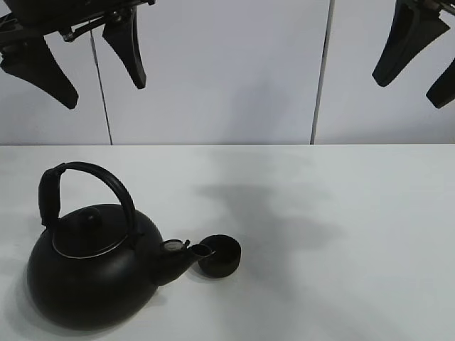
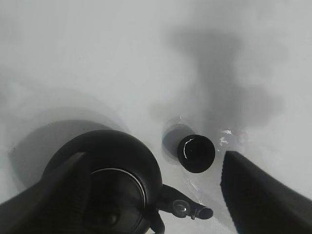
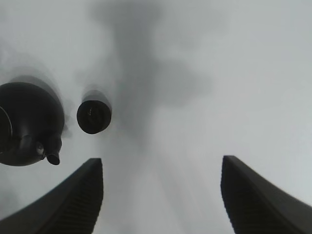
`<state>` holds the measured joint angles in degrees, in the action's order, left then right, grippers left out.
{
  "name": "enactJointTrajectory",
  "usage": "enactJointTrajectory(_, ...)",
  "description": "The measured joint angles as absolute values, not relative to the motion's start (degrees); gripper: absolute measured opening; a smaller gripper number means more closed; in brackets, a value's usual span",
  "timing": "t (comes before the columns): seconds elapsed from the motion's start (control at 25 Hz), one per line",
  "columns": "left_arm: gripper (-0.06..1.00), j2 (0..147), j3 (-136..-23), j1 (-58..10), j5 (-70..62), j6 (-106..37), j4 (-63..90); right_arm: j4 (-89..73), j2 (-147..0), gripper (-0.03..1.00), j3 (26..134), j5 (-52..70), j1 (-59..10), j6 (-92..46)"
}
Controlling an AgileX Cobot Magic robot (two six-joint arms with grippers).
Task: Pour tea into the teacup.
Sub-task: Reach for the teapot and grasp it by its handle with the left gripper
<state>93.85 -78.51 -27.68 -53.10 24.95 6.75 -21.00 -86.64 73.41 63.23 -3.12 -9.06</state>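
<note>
Teacup (image 1: 220, 255), small, matte-black, handleless, near kettle spout (image 1: 181, 258); left fingers (image 2: 263, 195) and right fingers (image 3: 258, 200) spread, empty.

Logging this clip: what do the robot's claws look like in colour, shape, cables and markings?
The left claw and the right claw look alike. Each has two matte black fingers, broad at the base and tapering to blunt tips. The wrist views show fine ribbing on the inner pads. No markings or cables can be made out, and the arms themselves are out of frame.
</note>
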Motion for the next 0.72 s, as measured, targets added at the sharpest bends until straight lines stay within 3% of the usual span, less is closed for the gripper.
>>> enactJointTrajectory(0.36,0.54,93.85,-78.51,-27.68,-52.37,24.95,6.75,-21.0,-86.64,0.47,73.41,63.23,-3.12,-9.06)
enactJointTrajectory(0.72,0.54,93.85,-78.51,-27.68,-43.65,24.95,6.75,-21.0,-86.64,0.47,73.41,63.23,-3.12,-9.06)
